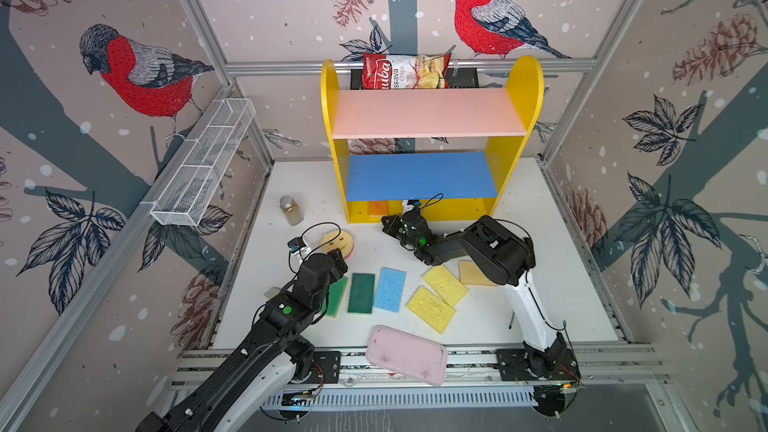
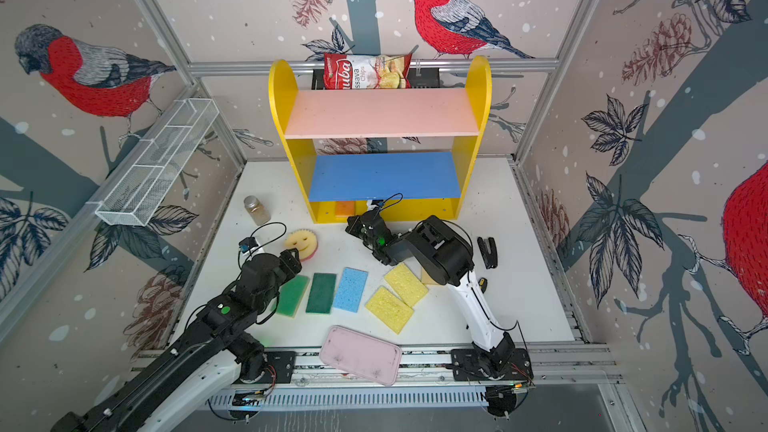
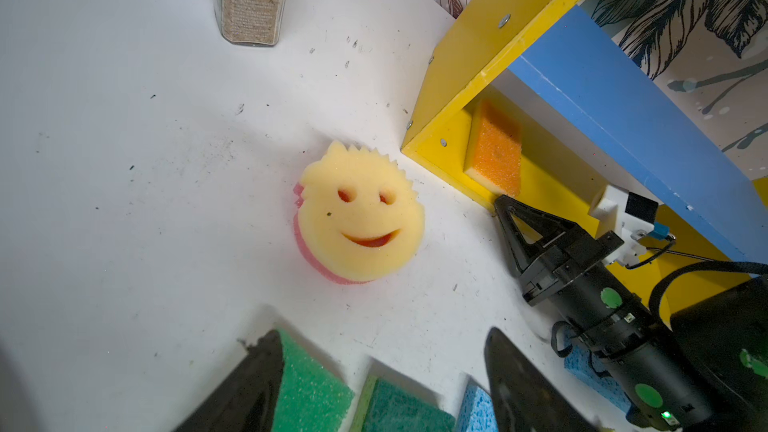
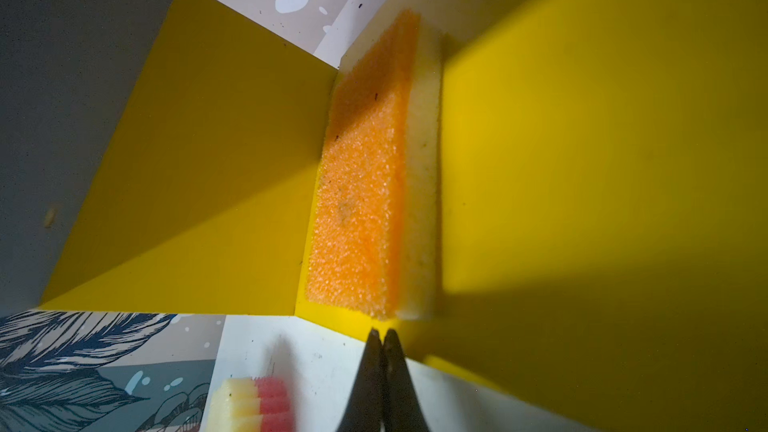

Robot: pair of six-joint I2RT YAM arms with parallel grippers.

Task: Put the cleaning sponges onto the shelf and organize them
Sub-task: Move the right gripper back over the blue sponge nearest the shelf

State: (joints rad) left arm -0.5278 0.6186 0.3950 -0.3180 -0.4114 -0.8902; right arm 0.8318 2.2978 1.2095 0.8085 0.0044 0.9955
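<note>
My left gripper (image 3: 382, 336) stands wide with nothing between its fingers. It hangs over the far end of the light green sponge (image 1: 338, 297), just short of the smiley-face sponge (image 3: 361, 218). That one lies face up on the desk (image 1: 540, 284), left of the middle and near the front left corner of the shelf (image 1: 521, 89). My right gripper (image 4: 382, 332) is pressed shut and empty, its tips at the front lip of the yellow base, right before the orange sponge (image 4: 361, 184); whether they touch it I cannot tell. The orange sponge sits on that base at its left end, a little in from the left side wall and under the blue board. Across the middle of the desk, a row lies flat. After the light green one come the dark green sponge (image 1: 361, 292) and the blue sponge (image 1: 390, 289). Next are two yellow sponges (image 1: 444, 284) (image 1: 431, 309), tilted and just beside each other, and then the tan sponge (image 1: 473, 273), partly hidden under my right arm. A pink tray (image 1: 406, 355) overhangs the front edge, and a jar (image 1: 291, 210) stands near the left edge.
</note>
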